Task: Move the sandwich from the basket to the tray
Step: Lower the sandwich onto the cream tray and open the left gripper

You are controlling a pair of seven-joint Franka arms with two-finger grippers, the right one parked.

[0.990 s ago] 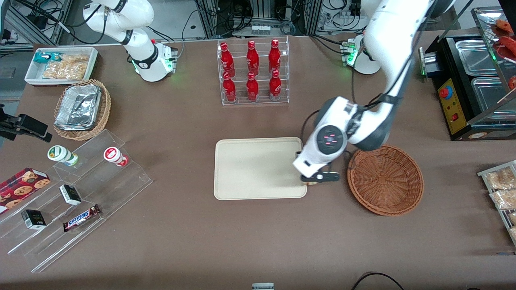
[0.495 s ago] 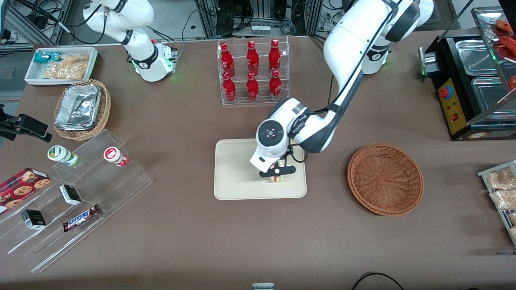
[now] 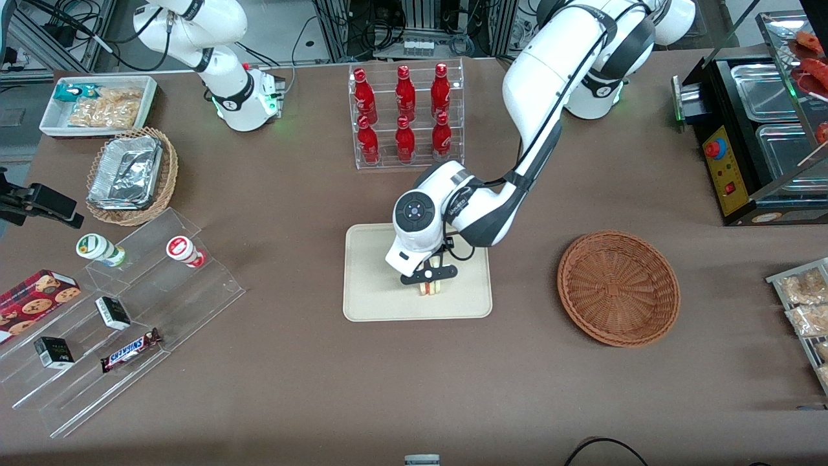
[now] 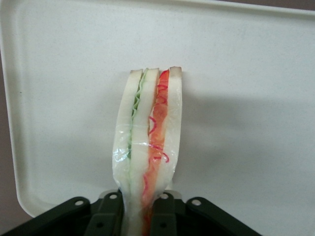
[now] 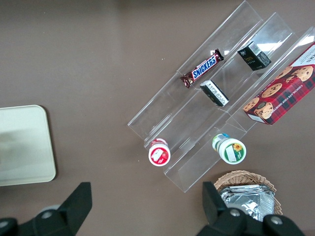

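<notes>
Over the tray [image 3: 375,298], jaws pinch the sandwich [image 4: 147,147]; toward the parked arm's end, a Snickers bar [image 3: 130,349] lies.

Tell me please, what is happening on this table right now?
The left arm is moving a wrapped sandwich from the wicker basket to the cream tray. The gripper is over the tray, shut on the sandwich, which stands with its base on the tray surface. The basket is empty, toward the working arm's end of the table. The sandwich is not released yet, so the placing step is not done.
</notes>
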